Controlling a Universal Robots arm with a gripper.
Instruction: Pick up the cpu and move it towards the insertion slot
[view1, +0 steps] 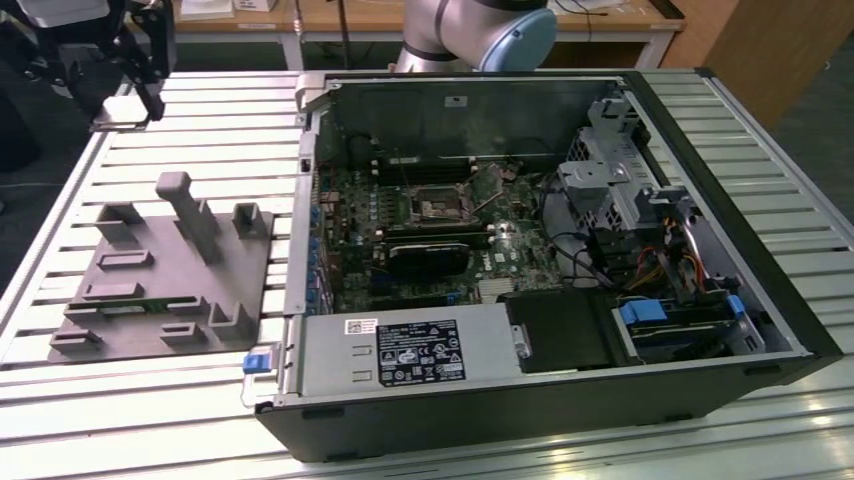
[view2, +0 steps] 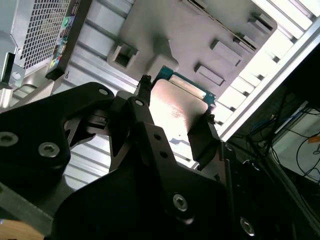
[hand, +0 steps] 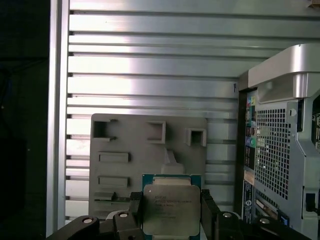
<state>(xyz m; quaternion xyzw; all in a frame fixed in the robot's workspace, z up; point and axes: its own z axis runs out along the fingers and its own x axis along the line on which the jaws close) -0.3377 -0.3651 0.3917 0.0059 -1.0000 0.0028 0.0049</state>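
Note:
The cpu (hand: 171, 210), a flat square chip with a shiny silver top and green rim, is clamped between the black fingers (hand: 134, 206) of my gripper (hand: 171, 214). In the second wrist view the cpu (view2: 175, 105) hangs in the gripper (view2: 175, 122), lifted off the grey fixture. In the exterior view my gripper (view1: 124, 100) is high at the far left corner of the table with the pale cpu (view1: 118, 113) in it. The insertion slot (view1: 438, 208), a silvery-framed square socket with a dark centre, lies on the motherboard inside the open case, well toward the exterior view's right of the gripper.
A grey plastic fixture (view1: 160, 270) with recesses and upright posts lies on the slatted metal table (view1: 174, 390). The open computer case (view1: 561, 400) takes up the middle and right, with drive cages and cables (view1: 654, 260) inside. The robot's base (view1: 481, 35) stands behind it.

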